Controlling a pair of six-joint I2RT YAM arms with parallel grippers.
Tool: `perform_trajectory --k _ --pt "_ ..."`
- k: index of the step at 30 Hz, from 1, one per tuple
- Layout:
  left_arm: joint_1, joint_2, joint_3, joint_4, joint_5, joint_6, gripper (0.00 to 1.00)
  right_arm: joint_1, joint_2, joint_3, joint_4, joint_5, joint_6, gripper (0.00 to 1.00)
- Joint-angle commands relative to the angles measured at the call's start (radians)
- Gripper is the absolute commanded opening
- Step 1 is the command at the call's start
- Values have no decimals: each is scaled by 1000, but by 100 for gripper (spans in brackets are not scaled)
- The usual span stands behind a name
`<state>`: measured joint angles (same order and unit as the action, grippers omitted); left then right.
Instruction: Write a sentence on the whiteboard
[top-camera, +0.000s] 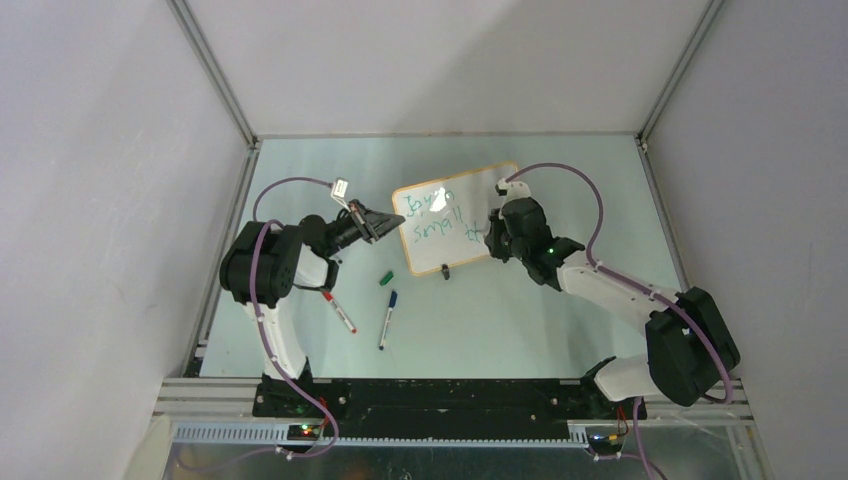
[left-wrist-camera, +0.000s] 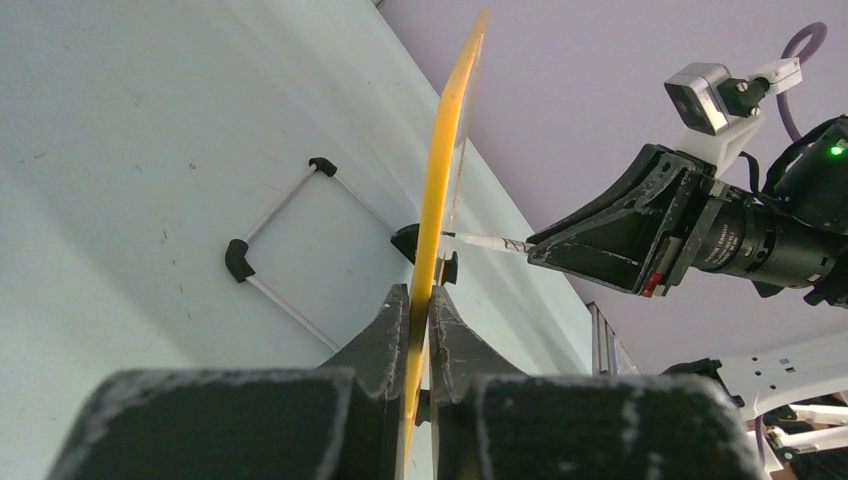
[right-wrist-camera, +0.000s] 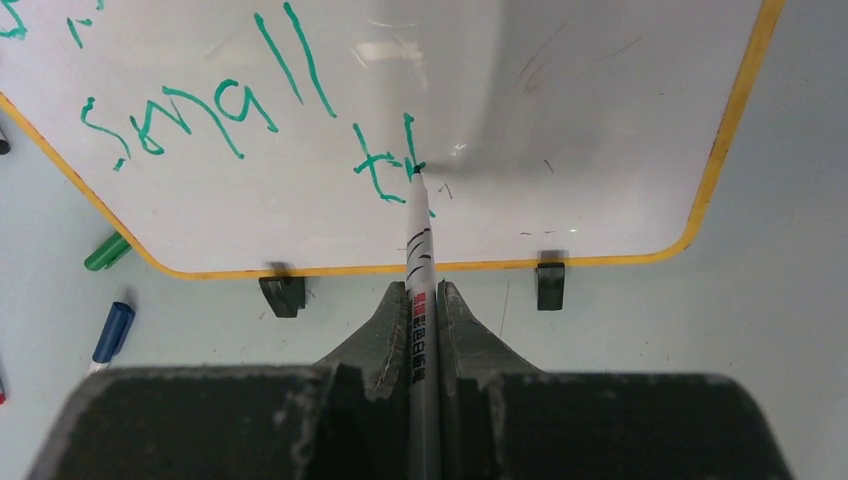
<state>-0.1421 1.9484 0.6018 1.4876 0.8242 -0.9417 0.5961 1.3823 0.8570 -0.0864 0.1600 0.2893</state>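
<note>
The small white board with an orange frame (top-camera: 450, 225) sits on the pale table (top-camera: 560, 305). The left gripper (left-wrist-camera: 420, 300) pinches its edge. The right gripper (right-wrist-camera: 425, 295) squeezes a thin white pen (right-wrist-camera: 419, 235), tip touching the green words (right-wrist-camera: 200, 105).

Top external: high above near edge, looking down and forward; far, whole table (top-camera: 500, 320) in frame. Left wrist: low, close, sighting along left gripper (left-wrist-camera: 418, 295) at whiteboard (left-wrist-camera: 440, 180) edge-on. Right wrist: close, over right gripper (right-wrist-camera: 423, 290), facing board's written face. All share whiteboard; both wrist views share marker (right-wrist-camera: 418, 230).
</note>
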Motion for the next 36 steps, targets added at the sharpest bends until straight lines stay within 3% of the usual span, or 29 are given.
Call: perform_trajectory --k 1,36 --pt "-7 -39 3 48 25 0 0 -18 2 42 8 45 12 0" --pt "-7 -40 1 48 24 0 0 -9 -22 -26 -40 45 18 0"
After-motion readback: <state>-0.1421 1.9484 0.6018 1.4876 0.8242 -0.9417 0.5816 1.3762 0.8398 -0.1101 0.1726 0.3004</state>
